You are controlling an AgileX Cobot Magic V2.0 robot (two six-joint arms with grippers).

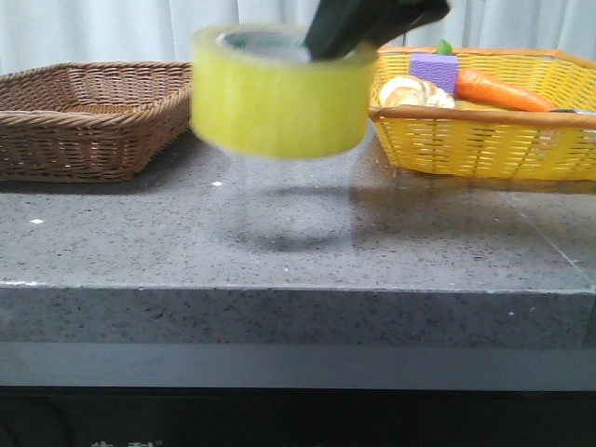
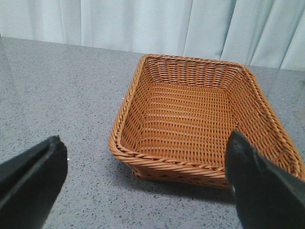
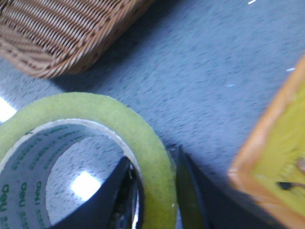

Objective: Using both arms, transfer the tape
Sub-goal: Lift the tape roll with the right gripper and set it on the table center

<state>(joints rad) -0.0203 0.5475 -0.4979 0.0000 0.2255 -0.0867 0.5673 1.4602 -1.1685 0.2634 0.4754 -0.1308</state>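
Observation:
The tape [image 1: 279, 98], a wide yellow roll with a white core printed in green, hangs in the air above the grey table in the front view. My right gripper [image 1: 346, 37] comes down from the top and is shut on the roll's wall, one finger inside the core and one outside. The right wrist view shows the tape [image 3: 138, 138] pinched between the two black fingers [image 3: 188, 191]. My left gripper [image 2: 147, 191] is open and empty, its fingers wide apart, well above the table in front of the brown basket [image 2: 190, 160]. It does not show in the front view.
A brown wicker basket [image 1: 88, 116] stands empty at the back left. A yellow wicker basket [image 1: 484, 140] at the back right holds a carrot [image 1: 498, 90], a purple block [image 1: 435, 70] and bread [image 1: 414, 91]. The grey stone table [image 1: 279, 242] has its front edge near the camera.

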